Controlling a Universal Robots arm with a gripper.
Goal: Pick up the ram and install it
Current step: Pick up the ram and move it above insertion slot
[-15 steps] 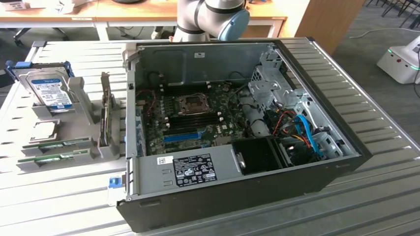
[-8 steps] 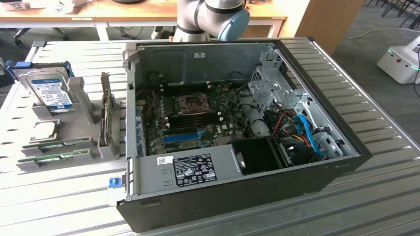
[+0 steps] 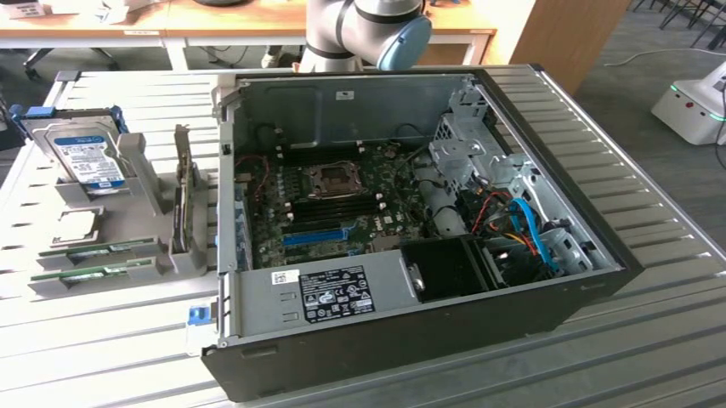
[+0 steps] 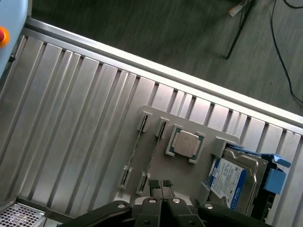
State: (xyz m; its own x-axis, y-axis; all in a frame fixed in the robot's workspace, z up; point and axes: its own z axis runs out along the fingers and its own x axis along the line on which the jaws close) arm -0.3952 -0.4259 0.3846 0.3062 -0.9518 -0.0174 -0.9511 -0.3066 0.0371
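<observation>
Computer case [image 3: 375, 357] lies open on surface [image 3: 658, 280] | exterior view's left: two ram sticks [image 3: 98, 252] slotted in grey holder [image 3: 68, 287] beside case | wrist view: claw [image 4: 160, 183] pressed together, empty, above holder, close to ram sticks' ends

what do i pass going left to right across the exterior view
hard drive → upright card → processor socket → black fan housing → blue cables → white machine on the floor; the ram sticks share the hard drive's span, so left out
</observation>
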